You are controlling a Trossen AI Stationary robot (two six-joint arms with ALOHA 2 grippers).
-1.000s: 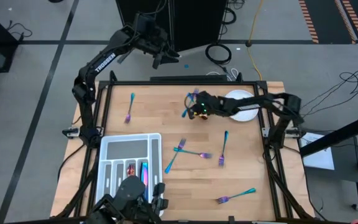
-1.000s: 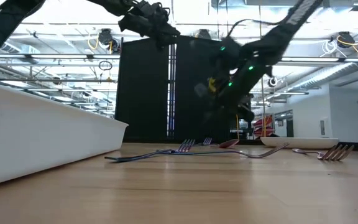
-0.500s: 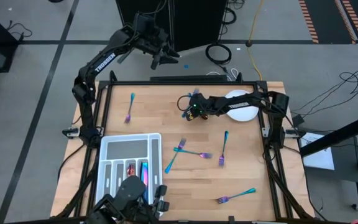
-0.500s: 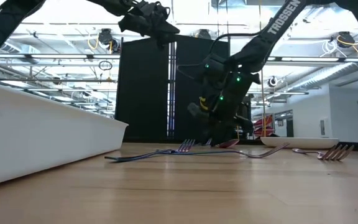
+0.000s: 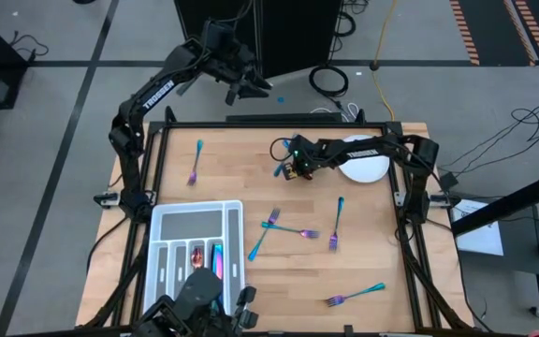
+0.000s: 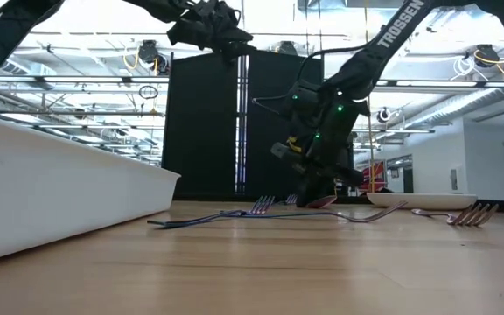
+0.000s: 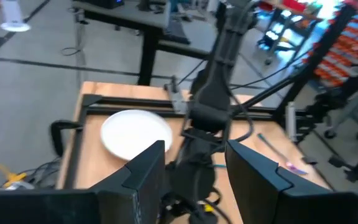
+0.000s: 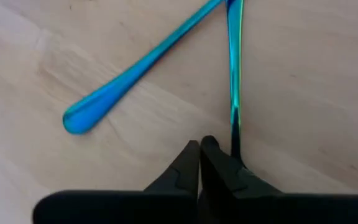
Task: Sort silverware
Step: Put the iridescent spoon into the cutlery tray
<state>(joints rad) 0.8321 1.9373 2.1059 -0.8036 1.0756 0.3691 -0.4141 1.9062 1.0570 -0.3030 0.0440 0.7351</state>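
Observation:
Two blue silverware handles (image 8: 142, 62) (image 8: 234, 74) lie on the wooden table by my right gripper (image 8: 201, 149). That gripper (image 5: 288, 170) points steeply down at the table's far middle, shut, with nothing between its fingers. The thin handle runs right beside one finger. More silverware lies flat on the table: a fork (image 5: 196, 161) at the far left, crossed pieces (image 5: 279, 229) in the middle, a fork (image 5: 336, 220) and another (image 5: 354, 295) near the front. My left gripper (image 7: 194, 180) hangs open, high beyond the table's far edge (image 5: 246, 89). My right gripper comes from above, slanting down, with its shut fingertips (image 8: 213, 155) at the tabletop. The thin blue handle (image 8: 235, 134) lies along the outer side of one finger. I cannot tell whether that finger touches the handle.
A white compartmented tray (image 5: 171, 225) at the near left holds a few pieces. A round white plate (image 5: 365, 161) sits at the far right under my right arm. Bare wood lies between the scattered pieces.
My right gripper has sunk toward the table at the far middle and tipped to point more steeply down. The silverware on the table has stayed where it was.

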